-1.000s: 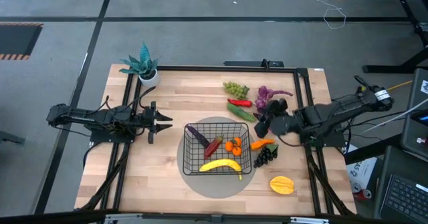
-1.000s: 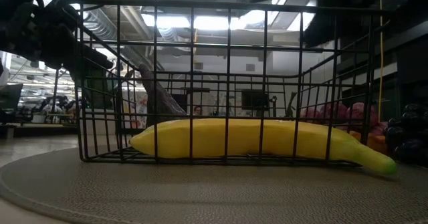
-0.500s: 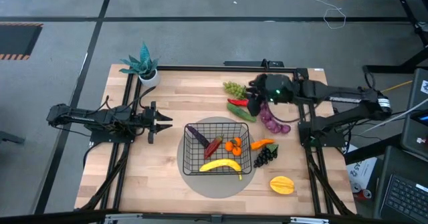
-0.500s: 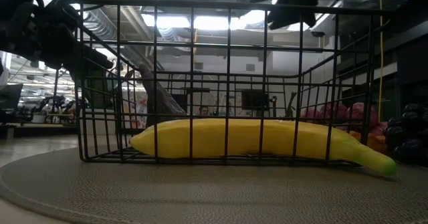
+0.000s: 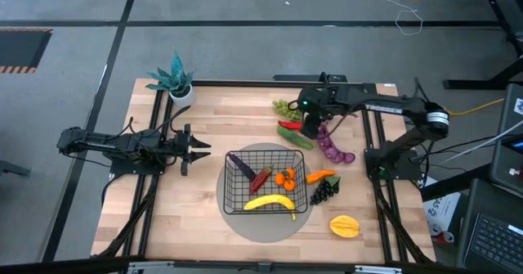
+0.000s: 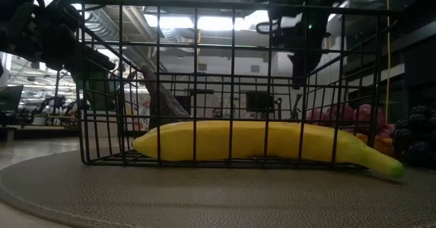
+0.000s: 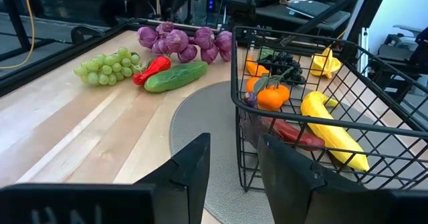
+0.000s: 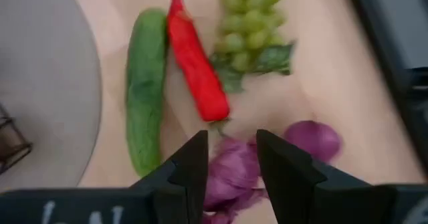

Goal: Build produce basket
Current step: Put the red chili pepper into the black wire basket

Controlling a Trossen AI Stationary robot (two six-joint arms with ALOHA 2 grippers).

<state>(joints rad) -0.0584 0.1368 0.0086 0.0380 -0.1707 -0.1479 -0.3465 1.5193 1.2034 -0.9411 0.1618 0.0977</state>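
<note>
The surface (image 5: 204, 233) is pale wood planks with a black frame rail around it, standing on a grey floor. A round grey mat (image 5: 237, 222) lies near its middle, and the black wire basket (image 5: 231, 194) sits on it, holding a banana (image 5: 270, 202), an eggplant (image 5: 239, 164), oranges (image 5: 285, 177) and a red pepper (image 5: 261, 178). Beyond the mat lie a cucumber (image 5: 294, 137), a red chili (image 5: 292, 126), green grapes (image 5: 284, 107) and purple onions (image 5: 333, 149); a carrot (image 5: 320, 177), dark grapes (image 5: 324, 190) and a starfruit (image 5: 345, 226) lie on the right. A teal potted plant (image 5: 174, 81) stands at the far left corner.

The right end effector (image 5: 311, 128) hovers open over the chili and purple onions, holding nothing. The left end effector (image 5: 202, 150) waits open, left of the basket. The low view shows ceiling lights and ducts behind.
</note>
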